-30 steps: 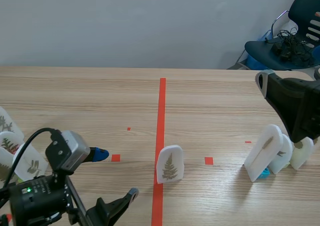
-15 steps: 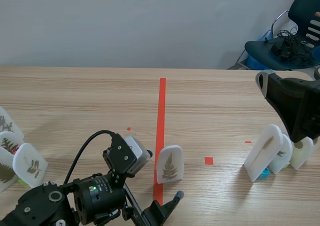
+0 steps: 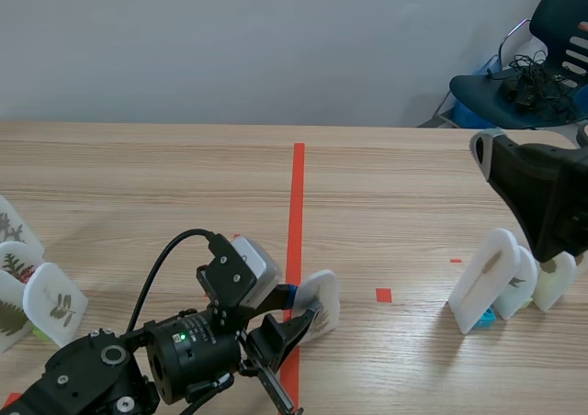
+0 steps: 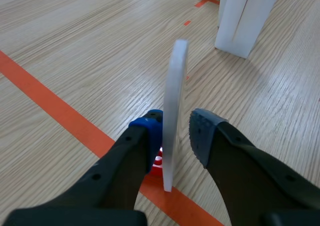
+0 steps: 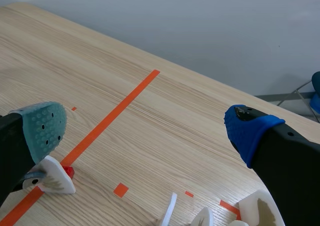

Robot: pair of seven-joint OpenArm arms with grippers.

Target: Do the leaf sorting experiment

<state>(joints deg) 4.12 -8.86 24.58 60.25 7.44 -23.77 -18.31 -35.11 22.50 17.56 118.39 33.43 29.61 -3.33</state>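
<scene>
Scene view: your left gripper (image 3: 299, 307) is at the centre tape line (image 3: 296, 204), with its fingers on either side of the leaf card (image 3: 321, 296), which stands on the line. The right-side cards (image 3: 484, 277) stand under the right arm (image 3: 542, 199). The left-side cards (image 3: 53, 303) are at the table's (image 3: 386, 185) L edge.

L wrist view: the leaf card (image 4: 175, 106) is edge-on between the fingers and the opening is narrow. The blue pad (image 4: 151, 128) appears to touch one face, but contact isn't certain. The grey pad (image 4: 201, 131) is just clear of the other face. Not clamped.

R wrist view: the right gripper (image 5: 150, 131) is spread wide and holds nothing, above the table. The leaf card (image 5: 52, 180) is ahead of it, on the tape line.
</scene>
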